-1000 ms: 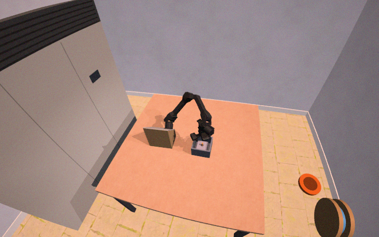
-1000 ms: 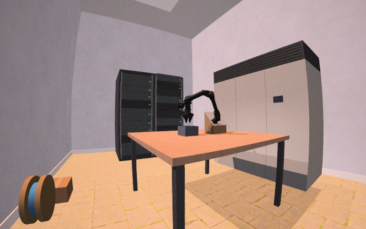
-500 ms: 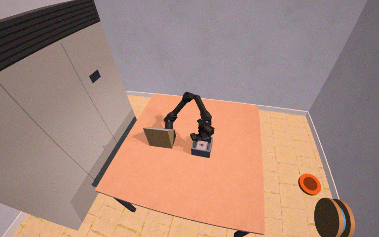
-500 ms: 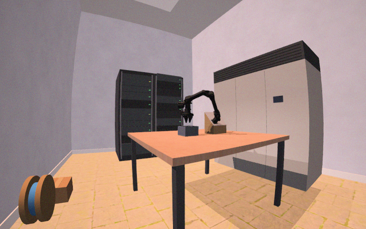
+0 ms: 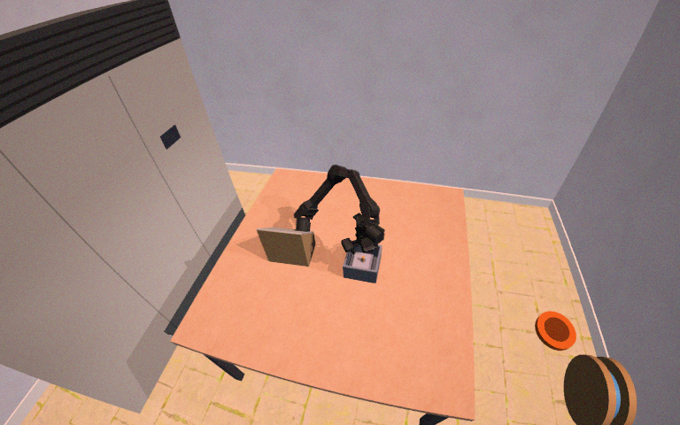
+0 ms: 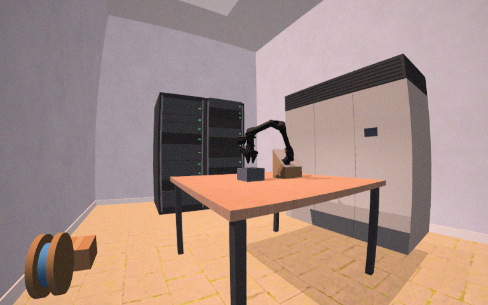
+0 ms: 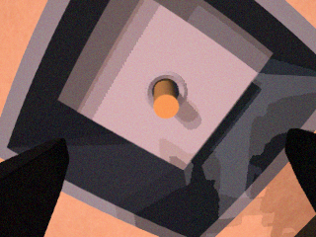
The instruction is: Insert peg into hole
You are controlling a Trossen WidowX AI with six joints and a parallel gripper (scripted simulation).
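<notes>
The orange peg stands upright in the hole of the pale plate at the bottom of the dark open box. In the top view the peg shows as a small orange dot inside the box. My gripper hangs above the box's back edge with its fingers wide open and empty. In the wrist view the two dark fingertips sit at the lower left and lower right, clear of the peg. From the exterior view the gripper is above the box.
A tan wedge-shaped block stands at the arm's base, left of the box. A large grey cabinet stands along the table's left side. A cable spool and an orange dish are on the floor.
</notes>
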